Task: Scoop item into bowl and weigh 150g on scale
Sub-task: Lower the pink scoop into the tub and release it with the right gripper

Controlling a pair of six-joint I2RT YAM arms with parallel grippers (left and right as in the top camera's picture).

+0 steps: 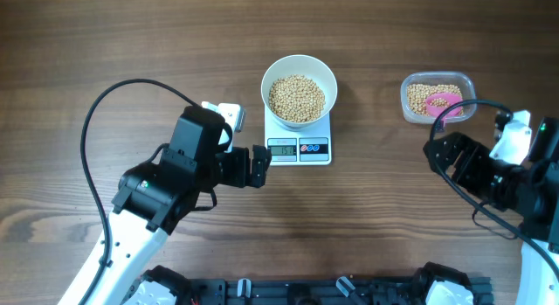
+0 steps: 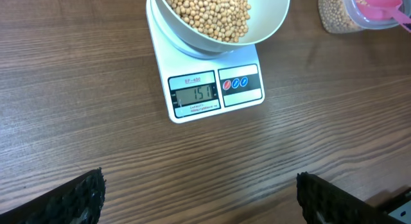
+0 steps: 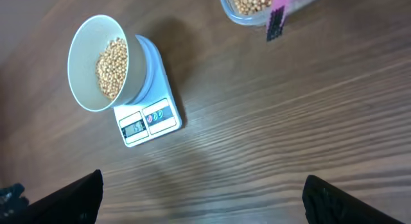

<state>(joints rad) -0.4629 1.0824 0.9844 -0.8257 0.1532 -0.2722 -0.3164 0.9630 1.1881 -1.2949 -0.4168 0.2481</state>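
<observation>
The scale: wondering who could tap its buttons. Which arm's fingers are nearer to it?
Left. The left arm's fingers sit just beside the scale, off its display corner on the left. The right arm's fingers are well off to the scale's right, near the clear tub.

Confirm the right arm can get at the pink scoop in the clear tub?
Probably yes. The right arm sits just beside the clear tub, jaws open and empty, bare table between. The pink scoop lies on top of the soybeans there, nothing covering it.

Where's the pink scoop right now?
Overhead view, table's right side: the pink plastic scoop lies in the clear plastic tub of beige beans, right of the white square scale.
</observation>
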